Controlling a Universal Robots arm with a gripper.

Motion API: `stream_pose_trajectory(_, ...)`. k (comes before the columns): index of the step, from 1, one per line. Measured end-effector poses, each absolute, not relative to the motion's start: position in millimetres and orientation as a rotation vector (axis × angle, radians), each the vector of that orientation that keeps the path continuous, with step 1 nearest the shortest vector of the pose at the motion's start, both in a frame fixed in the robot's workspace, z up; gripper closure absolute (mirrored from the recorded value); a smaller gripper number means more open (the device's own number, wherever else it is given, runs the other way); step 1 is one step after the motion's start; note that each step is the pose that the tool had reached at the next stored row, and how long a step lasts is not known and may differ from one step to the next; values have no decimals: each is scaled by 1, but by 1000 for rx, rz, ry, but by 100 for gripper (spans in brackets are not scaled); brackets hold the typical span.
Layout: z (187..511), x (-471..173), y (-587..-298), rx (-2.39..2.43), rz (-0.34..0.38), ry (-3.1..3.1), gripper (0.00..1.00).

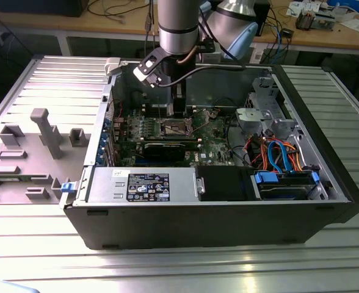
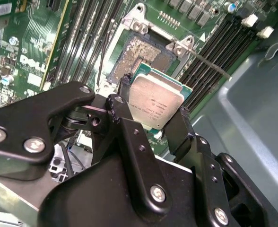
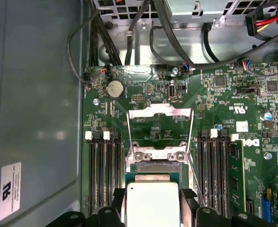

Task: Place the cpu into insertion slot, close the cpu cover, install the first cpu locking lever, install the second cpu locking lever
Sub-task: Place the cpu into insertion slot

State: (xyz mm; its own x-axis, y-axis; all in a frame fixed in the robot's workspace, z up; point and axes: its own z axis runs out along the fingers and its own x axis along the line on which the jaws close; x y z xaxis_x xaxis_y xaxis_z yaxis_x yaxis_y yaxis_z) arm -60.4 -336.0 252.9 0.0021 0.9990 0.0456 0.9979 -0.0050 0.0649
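My gripper [image 2: 154,98] is shut on the cpu [image 2: 156,105], a flat square chip with a silver-grey top pinched between two black fingers [image 2: 121,109]. The chip hangs just above the insertion slot [image 2: 141,54], whose dark centre lies bare on the green board. In the first wrist view the cpu [image 3: 152,208] covers most of the slot, and the cpu cover [image 3: 160,112] stands swung open beyond it. A thin wire locking lever [image 2: 210,64] sticks out beside the slot. In the exterior view the gripper [image 1: 178,113] reaches down into the open computer case over the slot [image 1: 172,128].
Long memory slots [image 3: 103,170] flank the slot on both sides. A long black card [image 1: 170,148] lies across the board. A power supply [image 1: 144,185], a drive cage with coloured cables [image 1: 277,152] and the case walls [image 1: 198,223] hem in the space.
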Motion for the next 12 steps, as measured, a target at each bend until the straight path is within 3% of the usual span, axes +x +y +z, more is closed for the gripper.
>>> stream_pose_trajectory(12, 236, -61, -336, 2215, 122, 2205, 46)
